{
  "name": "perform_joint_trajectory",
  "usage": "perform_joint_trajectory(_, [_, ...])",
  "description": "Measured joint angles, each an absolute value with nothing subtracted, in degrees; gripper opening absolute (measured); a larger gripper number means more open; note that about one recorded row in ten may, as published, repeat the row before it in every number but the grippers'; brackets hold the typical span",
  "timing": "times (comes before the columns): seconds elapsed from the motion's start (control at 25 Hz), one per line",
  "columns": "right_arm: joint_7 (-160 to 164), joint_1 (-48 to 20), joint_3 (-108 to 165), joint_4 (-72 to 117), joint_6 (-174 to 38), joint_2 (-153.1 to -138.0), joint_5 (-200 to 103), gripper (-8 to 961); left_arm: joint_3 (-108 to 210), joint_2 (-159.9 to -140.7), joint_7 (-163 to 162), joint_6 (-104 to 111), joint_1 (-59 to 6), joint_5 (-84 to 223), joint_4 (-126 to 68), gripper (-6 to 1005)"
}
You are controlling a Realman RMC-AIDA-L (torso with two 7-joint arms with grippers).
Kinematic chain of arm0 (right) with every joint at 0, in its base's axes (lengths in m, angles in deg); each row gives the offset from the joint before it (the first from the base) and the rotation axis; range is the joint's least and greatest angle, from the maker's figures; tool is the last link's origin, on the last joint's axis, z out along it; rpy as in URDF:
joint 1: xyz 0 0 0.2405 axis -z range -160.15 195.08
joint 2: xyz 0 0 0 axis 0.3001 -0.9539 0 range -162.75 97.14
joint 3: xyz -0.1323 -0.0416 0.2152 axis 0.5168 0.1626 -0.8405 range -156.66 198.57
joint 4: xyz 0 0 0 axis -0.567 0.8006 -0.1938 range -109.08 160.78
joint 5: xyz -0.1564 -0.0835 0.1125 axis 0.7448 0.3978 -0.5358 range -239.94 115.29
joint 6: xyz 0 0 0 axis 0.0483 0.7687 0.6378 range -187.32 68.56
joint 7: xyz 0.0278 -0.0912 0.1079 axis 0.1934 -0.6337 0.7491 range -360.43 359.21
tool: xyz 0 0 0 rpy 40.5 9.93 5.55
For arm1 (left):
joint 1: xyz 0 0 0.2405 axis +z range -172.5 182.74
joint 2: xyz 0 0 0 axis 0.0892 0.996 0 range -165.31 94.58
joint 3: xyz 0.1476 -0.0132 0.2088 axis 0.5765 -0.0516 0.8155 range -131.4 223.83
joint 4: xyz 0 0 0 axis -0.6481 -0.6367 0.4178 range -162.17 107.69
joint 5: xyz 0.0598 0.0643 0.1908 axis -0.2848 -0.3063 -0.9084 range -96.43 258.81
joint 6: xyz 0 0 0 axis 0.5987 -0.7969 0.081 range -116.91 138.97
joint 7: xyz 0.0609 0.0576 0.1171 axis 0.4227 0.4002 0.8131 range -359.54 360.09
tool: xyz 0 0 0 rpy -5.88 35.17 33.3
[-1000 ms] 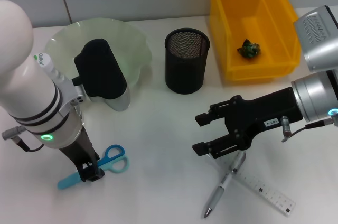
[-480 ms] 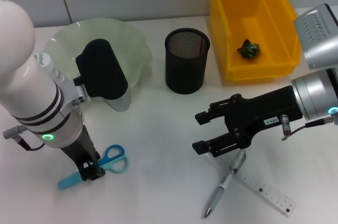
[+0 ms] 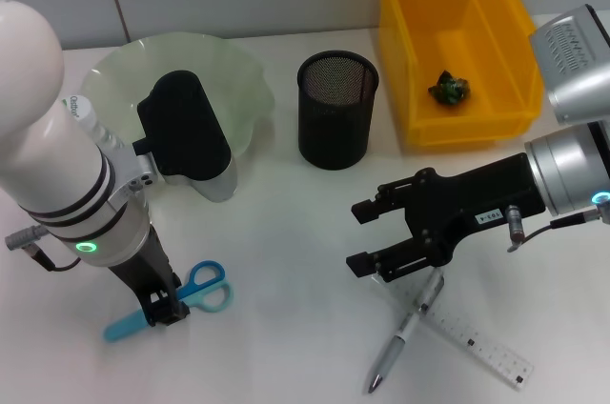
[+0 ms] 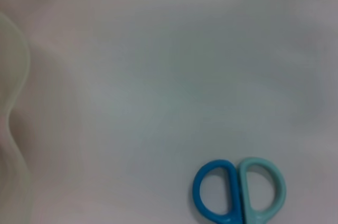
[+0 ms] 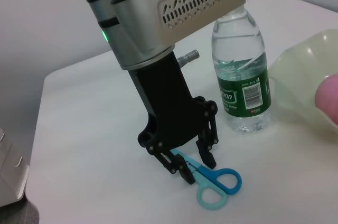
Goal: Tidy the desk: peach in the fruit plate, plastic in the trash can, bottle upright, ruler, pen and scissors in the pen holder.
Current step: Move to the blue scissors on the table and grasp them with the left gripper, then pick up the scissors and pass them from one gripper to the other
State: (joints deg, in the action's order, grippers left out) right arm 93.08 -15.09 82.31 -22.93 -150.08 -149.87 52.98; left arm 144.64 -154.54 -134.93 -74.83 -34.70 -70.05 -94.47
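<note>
The blue scissors (image 3: 204, 287) lie flat near the table's front left, seen too in the left wrist view as scissors (image 4: 238, 191). My left gripper (image 5: 196, 167) points down over their blades with a finger against each side. My right gripper (image 3: 354, 238) hovers open just behind the silver pen (image 3: 404, 332), which lies across the clear ruler (image 3: 478, 339). The black mesh pen holder (image 3: 337, 109) stands mid-table. The bottle (image 5: 242, 81) is upright beside the pale green fruit plate (image 3: 233, 80). The pink peach (image 5: 328, 100) sits in the plate. Green plastic (image 3: 449, 90) lies in the yellow trash can (image 3: 408, 61).
My left arm's white body and black wrist block cover part of the fruit plate in the head view. The trash can stands at the back right, close behind my right arm. Bare table lies between the pen holder and my right gripper.
My right gripper has crept very slightly away from the table's front edge. The left arm and the scissors have stayed put.
</note>
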Motion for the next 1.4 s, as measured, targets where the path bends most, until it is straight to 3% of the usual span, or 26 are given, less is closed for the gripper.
perform_joint_trajectory(0.52, [93.1, -15.1, 82.2, -22.9, -150.1, -149.87, 53.0, 764, 144.7, -154.54, -134.3, -74.8, -34.9, -70.1, -93.8, 321])
perform_joint_trajectory(1.08, [93.2, -15.1, 82.1, -22.9, -150.1, -149.85, 53.0, 763, 145.6, -154.55, -134.3, -74.6, -34.8, -70.2, -94.4, 254])
perform_joint_trajectory(1.4, [93.2, -14.4, 78.3, -25.3, -152.5, -149.79, 52.6, 763, 133.7, -154.08, -131.0, -78.3, -31.5, -62.6, -100.2, 242])
